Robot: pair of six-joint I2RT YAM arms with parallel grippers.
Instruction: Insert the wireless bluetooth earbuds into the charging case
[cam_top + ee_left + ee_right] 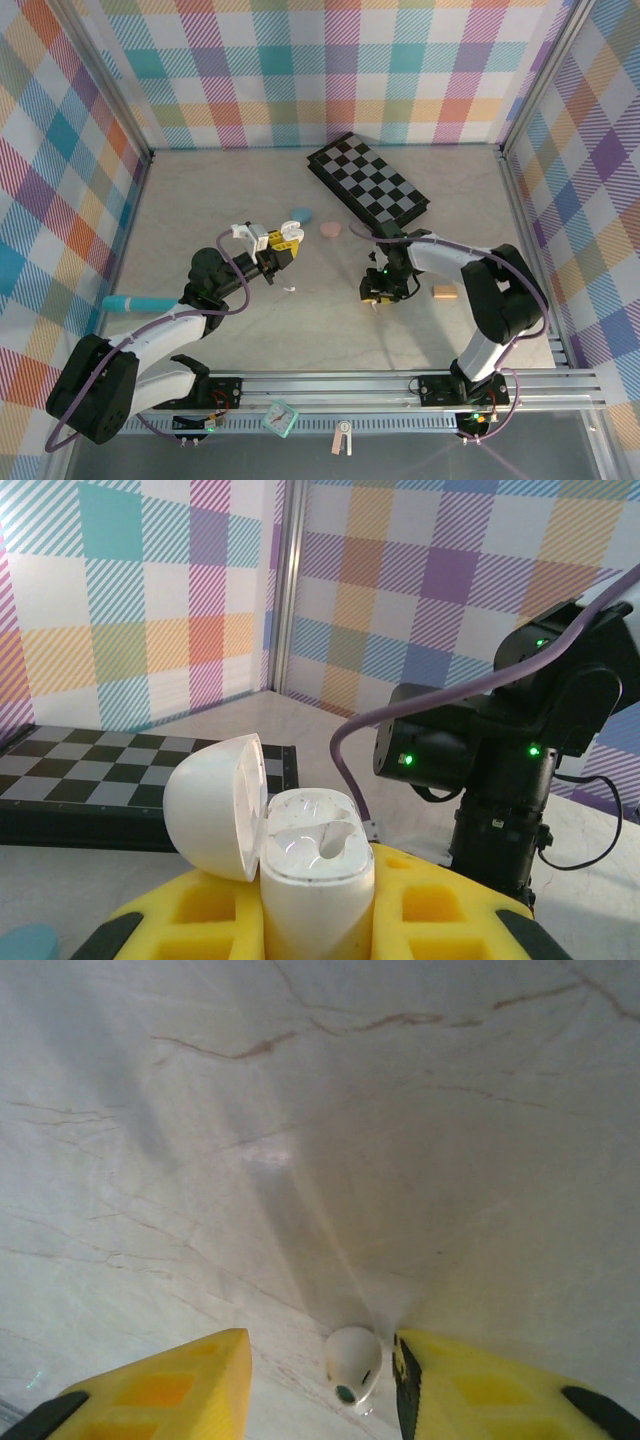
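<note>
Here, the right gripper (320, 1365) is hanging spread astride a white earbud (352, 1363) lying on the table (300, 1110), off-centre between the jaws; the left gripper (272, 243) is pinching the open charging case (315, 880), wells facing up.

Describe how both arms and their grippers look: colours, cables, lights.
The left arm and right arm both have black joint housings, pale grey links and a purple cable looping alongside. Small green lights glow on the right arm. The left gripper and right gripper carry blocky yellow fingers with square recesses.
</note>
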